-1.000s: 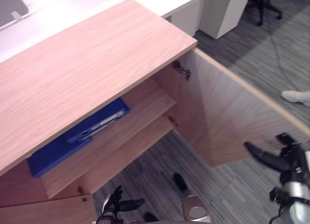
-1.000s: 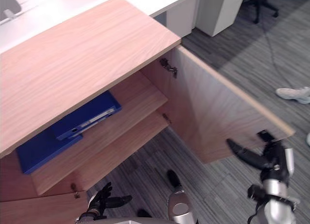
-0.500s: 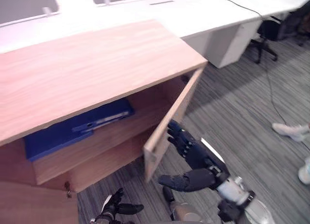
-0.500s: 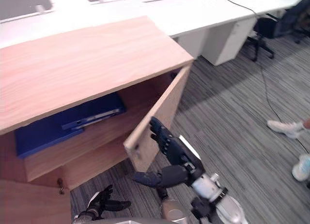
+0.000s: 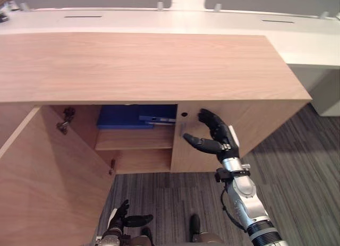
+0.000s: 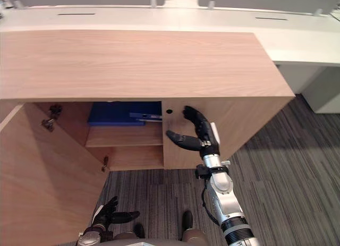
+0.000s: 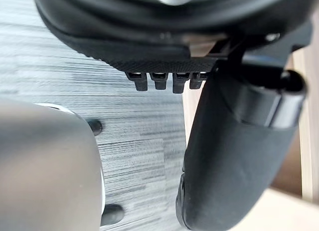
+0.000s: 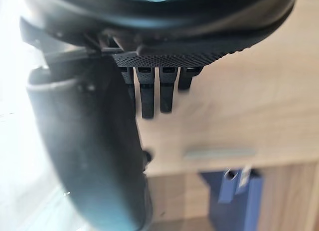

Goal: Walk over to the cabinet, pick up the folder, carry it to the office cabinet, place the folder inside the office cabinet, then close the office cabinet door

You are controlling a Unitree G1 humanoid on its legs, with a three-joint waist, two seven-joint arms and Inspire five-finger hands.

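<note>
Currently, the office cabinet (image 5: 143,65) stands in front of a white worktop (image 5: 313,41), on grey striped carpet (image 5: 303,166).

1. Folder. The folder (image 5: 130,117) is blue and lies flat on the upper shelf (image 5: 135,140) inside the office cabinet, just beneath the cabinet top. A narrow pale strip runs along its front edge. Its right end is hidden behind the right door (image 5: 265,121). In the right wrist view the folder (image 8: 234,201) appears as a blue block with a pale label, past the door edge. Neither robot hand touches it.

2. Right door. The panel sits across the right half of the cabinet front, in line with the edge of the cabinet top. Whether it is fully seated cannot be determined. A small round hole sits near its upper inner corner.

3. Right robot hand (image 5: 215,137). The fingers are extended and rest against the face of the right door near its inner edge; the thumb points away toward the opening. The hand is spread and grips nothing.

4. Left door (image 5: 48,177). It is swung wide outward, exposing the left half of the interior and its hinge (image 5: 64,121).

5. Left robot hand (image 5: 125,220). It hangs low above the carpet, well apart from the cabinet, fingers relaxed and empty.
</note>
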